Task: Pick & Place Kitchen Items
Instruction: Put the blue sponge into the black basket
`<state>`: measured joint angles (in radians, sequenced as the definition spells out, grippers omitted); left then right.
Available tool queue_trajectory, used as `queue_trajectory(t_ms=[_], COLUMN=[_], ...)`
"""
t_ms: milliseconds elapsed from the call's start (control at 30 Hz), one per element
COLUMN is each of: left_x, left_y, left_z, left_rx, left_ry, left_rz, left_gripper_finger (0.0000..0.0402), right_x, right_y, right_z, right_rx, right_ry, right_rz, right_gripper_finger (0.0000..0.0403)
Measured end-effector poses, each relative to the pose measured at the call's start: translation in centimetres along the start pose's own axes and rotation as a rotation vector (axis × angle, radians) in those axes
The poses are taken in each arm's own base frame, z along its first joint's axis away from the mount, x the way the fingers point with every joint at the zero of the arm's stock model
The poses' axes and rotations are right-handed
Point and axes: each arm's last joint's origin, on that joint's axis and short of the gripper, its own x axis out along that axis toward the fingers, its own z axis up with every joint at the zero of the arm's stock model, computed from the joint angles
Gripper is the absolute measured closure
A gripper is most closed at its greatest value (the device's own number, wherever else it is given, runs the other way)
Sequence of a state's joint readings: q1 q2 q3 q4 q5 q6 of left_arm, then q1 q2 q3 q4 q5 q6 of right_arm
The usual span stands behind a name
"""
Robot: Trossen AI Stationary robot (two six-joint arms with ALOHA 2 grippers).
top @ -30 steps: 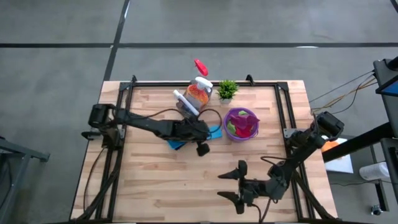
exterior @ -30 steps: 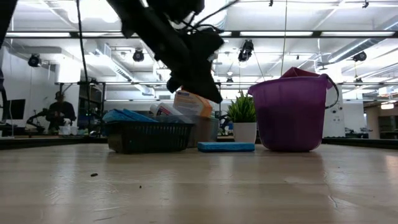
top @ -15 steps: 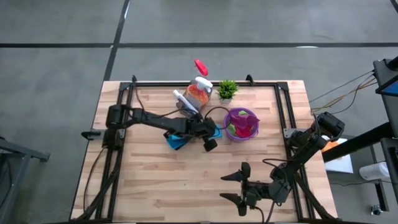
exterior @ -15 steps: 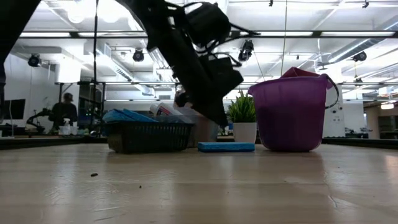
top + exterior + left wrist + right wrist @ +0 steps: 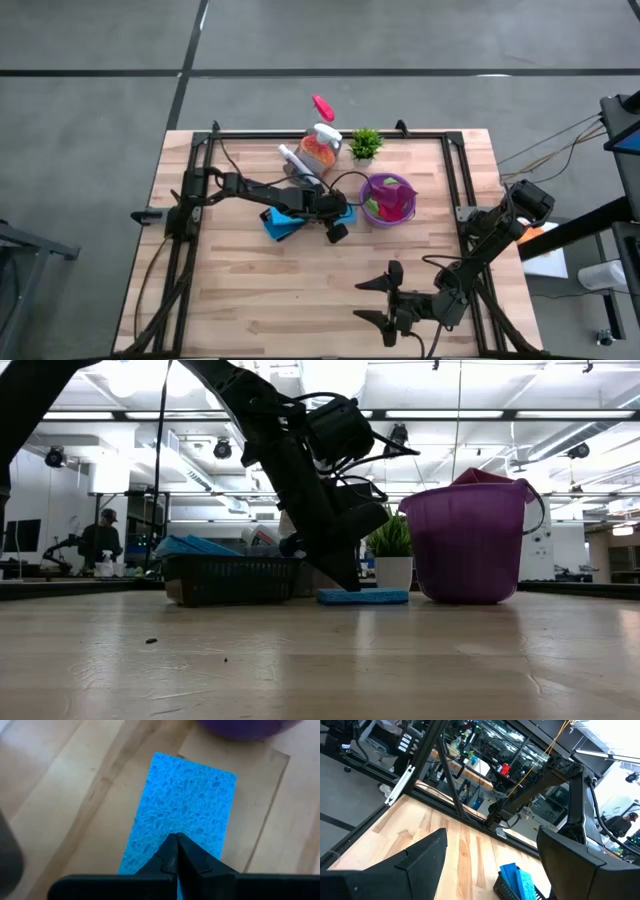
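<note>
1. The wooden table (image 5: 250,290) is carrying everything, with both dark arms reaching in over it.
2. The left arm is stretching across the middle of the table, and the left gripper (image 5: 338,228) is hanging low over a loose blue sponge (image 5: 363,597), just beside the purple bucket (image 5: 467,545).
3. The right arm is waiting at the table's near right corner; the right gripper (image 5: 385,298) is holding its fingers wide apart with nothing between them, well apart from the items.
4. The purple bucket is standing right of centre, holding magenta and red cloths (image 5: 392,203) with a bit of green showing.
5. The dark mesh basket (image 5: 235,579) is sitting left of the bucket and is holding more blue sponges (image 5: 200,546).
6. The orange spray bottle (image 5: 320,148) is standing at the far edge, next to the small potted plant (image 5: 365,146).
7. The loose blue sponge (image 5: 180,815) is lying flat on the wood, between the basket and the bucket.
8. In the left wrist view, the left gripper's fingers (image 5: 187,862) are pressing together, tips closed, right over the sponge's near end and gripping nothing; whether they are touching it I cannot tell.
</note>
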<state>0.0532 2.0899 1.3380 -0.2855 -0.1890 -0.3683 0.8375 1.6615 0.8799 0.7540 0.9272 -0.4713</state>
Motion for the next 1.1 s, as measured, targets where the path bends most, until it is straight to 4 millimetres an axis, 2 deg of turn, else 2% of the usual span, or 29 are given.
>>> queue_trajectory(t_ms=[300, 1100], left_x=[-0.2, -2.3], left_y=[-1.2, -7.9], left_z=[-0.5, -3.7], left_rx=[0.023, 0.218], left_ry=[0.039, 0.088], left_rz=[-0.099, -0.311], left_gripper_finger=[0.0402, 0.0401], right_x=[0.0, 0.0], right_y=[0.0, 0.0], right_z=[0.0, 0.0], right_rx=[0.000, 0.000], right_ry=[0.000, 0.000], right_rz=[0.000, 0.000], right_gripper_finger=[0.0101, 0.0101])
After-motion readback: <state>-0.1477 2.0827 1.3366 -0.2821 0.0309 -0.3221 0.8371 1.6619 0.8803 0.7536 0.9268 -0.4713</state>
